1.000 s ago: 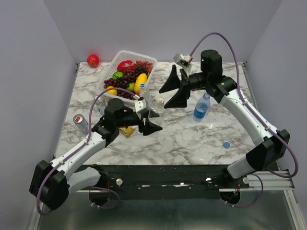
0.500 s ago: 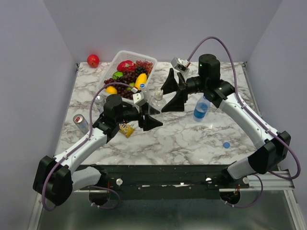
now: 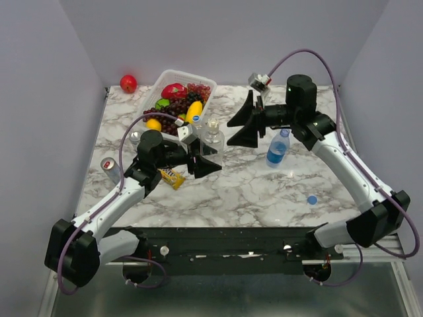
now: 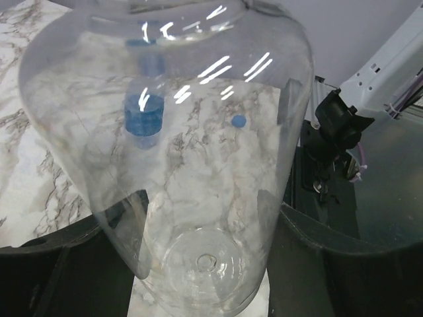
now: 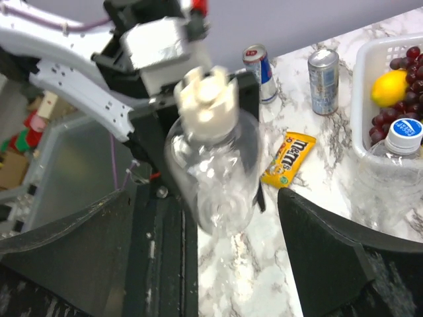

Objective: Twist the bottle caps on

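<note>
One blue cap [image 3: 311, 199] lies loose near the blue bottle [image 3: 278, 150], seemingly unfitted, while the left gripper [image 3: 208, 157] clamps a clear bottle [image 5: 213, 173] wearing its pale cap [image 5: 207, 99] and the right gripper [image 3: 231, 134] gapes empty.

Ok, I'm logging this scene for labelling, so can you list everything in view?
held bottle: one, colourless, pale cap on its neck, gripped by the left arm
second bottle: one, colourless, blue-and-white cap, beside the basket
blue bottle: one, blue-tinted, standing right of centre
loose cap: one, blue, on the table's near right
cans: two, silver, left side
sweet packet: one, yellow, near the cans
basket: one, whitish, far left, holding mixed fruit
red round object: one, far-left corner
table: one, marbled white
left gripper: shut on the held bottle
right gripper: open, beside the pale cap
</note>
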{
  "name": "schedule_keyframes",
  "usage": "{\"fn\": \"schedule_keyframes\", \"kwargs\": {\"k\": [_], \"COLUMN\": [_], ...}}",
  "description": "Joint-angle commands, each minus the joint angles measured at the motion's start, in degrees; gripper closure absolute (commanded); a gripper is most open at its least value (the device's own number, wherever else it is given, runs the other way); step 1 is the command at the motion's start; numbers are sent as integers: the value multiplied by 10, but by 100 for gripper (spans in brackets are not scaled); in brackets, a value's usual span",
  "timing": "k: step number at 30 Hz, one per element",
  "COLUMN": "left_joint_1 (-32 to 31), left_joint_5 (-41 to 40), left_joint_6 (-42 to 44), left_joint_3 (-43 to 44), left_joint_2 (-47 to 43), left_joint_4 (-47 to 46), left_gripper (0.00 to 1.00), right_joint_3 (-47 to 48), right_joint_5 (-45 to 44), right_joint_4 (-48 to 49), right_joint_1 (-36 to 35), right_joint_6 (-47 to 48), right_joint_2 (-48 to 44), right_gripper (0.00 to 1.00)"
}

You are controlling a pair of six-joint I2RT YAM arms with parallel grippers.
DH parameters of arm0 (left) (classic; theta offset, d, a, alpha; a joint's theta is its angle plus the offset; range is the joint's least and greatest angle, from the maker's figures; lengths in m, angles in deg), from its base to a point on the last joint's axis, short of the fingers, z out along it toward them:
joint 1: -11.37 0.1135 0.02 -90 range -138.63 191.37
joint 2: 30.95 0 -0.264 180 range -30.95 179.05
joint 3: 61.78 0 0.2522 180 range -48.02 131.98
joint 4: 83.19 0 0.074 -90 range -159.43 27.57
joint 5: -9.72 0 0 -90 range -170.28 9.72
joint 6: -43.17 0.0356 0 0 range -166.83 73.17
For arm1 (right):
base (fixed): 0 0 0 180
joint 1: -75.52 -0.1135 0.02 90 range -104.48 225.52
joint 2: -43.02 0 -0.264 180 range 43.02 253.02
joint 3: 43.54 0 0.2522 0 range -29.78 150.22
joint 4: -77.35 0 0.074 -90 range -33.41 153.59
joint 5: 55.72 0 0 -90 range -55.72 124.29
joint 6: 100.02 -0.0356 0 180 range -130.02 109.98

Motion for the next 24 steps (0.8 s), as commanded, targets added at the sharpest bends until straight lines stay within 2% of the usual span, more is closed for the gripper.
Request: {"fn": "schedule_keyframes", "kwargs": {"k": [1, 8, 14, 17, 24], "left_joint_1": [-23, -30, -30, -21, 24], "left_joint_5": [24, 22, 12, 3, -9], "left_joint_6": [29, 48, 31, -12, -63], "left_joint_3": [8, 26, 28, 21, 18], "left_joint_2": [-6, 12, 19, 20, 20], "left_joint_4": [9, 37, 29, -2, -38], "left_gripper": [100, 100, 100, 100, 100], "right_joint_3": [48, 85, 53, 31, -12], "right_joint_5": [36, 121, 124, 118, 81], "right_joint_4": [113, 190, 210, 211, 189], "right_joint_1": [1, -23, -44, -44, -35], "right_joint_6": [-132, -204, -203, -199, -174], "right_joint_2": [56, 104, 91, 75, 29], "right_gripper": [0, 1, 0, 0, 1]}}
